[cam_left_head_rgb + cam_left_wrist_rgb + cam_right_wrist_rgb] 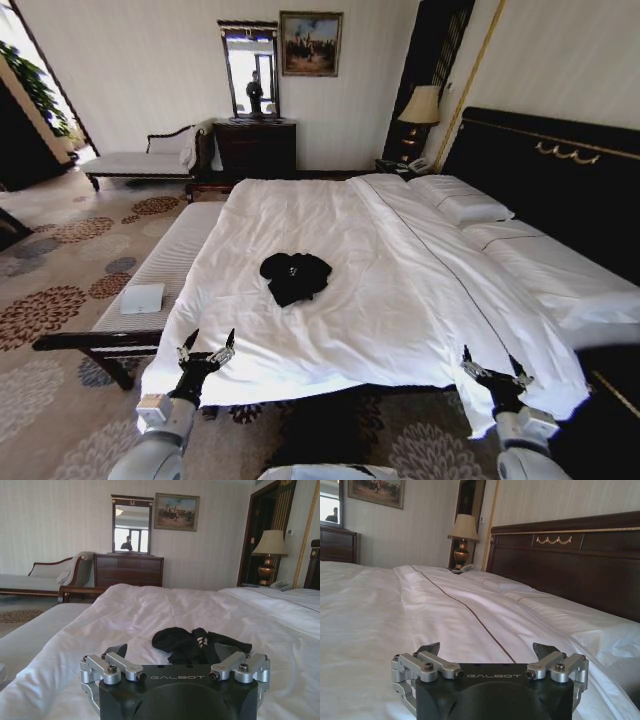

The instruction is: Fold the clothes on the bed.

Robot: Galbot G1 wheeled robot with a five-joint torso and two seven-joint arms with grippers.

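Observation:
The clothes (295, 276), a black T-shirt with a bit of white print, lie crumpled in a small heap near the middle of the bed (400, 300), on its white duvet. In the left wrist view the clothes (197, 645) sit just beyond the open fingers. My left gripper (207, 351) hovers open at the near left edge of the mattress, apart from the shirt. Over the near right edge, my right gripper (492, 370) is open too, and holds nothing. The right wrist view looks along the bed (445, 625) toward the dark headboard (570, 565).
A padded bench (150, 290) with a small white box (142, 298) runs along the bed's left side. White pillows (470, 205) lie by the headboard. A chaise (145, 160), a dresser (255, 145) with a mirror and a lamp (420, 110) stand at the far wall. Patterned carpet lies on the left.

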